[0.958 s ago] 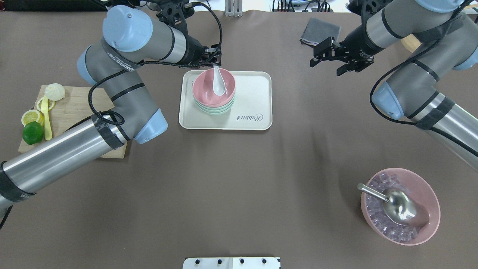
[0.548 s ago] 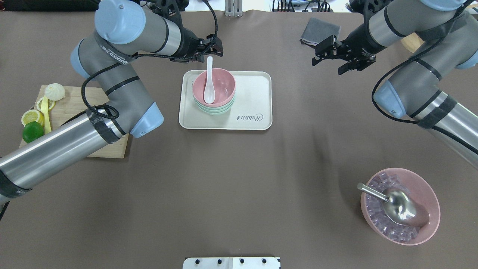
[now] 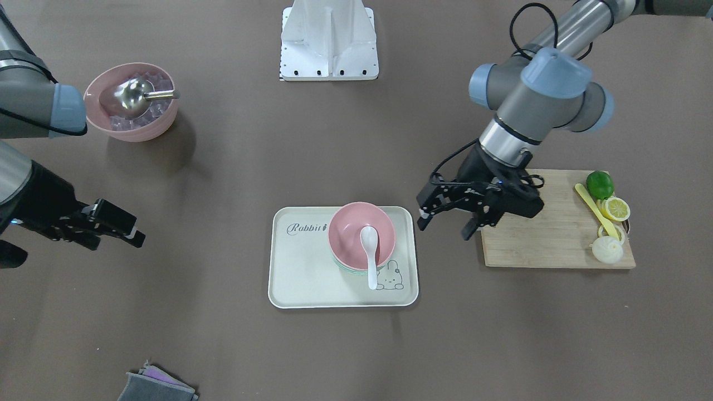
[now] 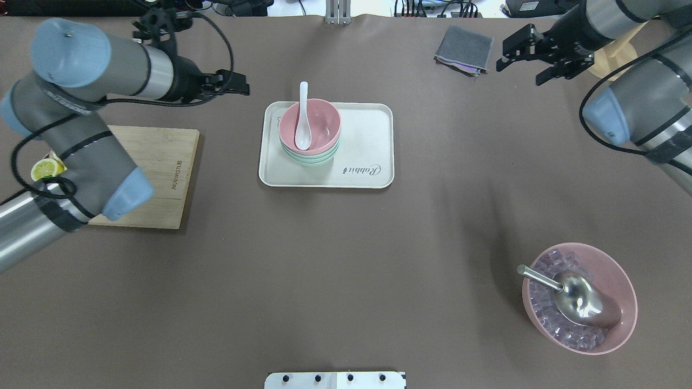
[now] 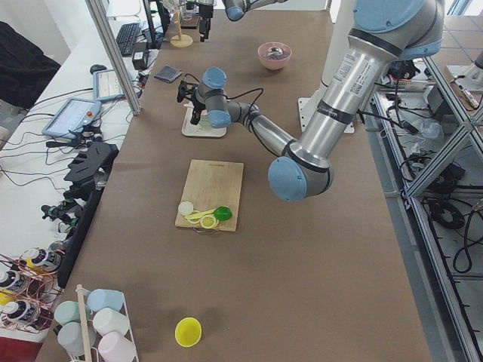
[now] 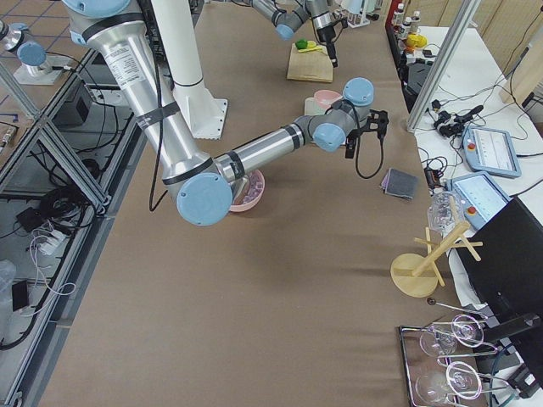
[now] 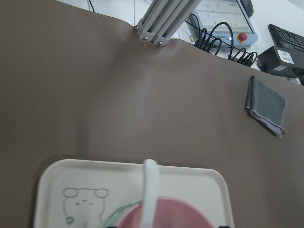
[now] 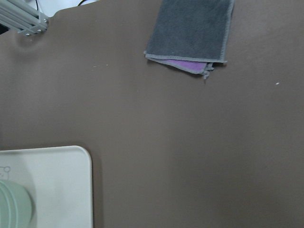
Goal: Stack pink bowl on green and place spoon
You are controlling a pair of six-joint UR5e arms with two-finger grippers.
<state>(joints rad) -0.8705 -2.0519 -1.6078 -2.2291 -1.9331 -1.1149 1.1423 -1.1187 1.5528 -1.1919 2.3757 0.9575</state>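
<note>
Spoon (image 4: 301, 123) in pink bowl (image 4: 326, 121) atop green bowl (image 4: 312, 159)

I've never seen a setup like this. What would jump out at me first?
Mid-table, a pink bowl sits stacked on green bowls on a cream tray, a white spoon resting in it. The left gripper and right gripper hang open and empty on either side. At the robot's near right, a larger pink bowl of ice cubes holds a shiny metal scoop.

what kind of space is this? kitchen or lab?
Probably a robotics lab workcell, not a kitchen: teach pendant at the side, aluminium frame post, and a cutting board staged as a prop.
</note>
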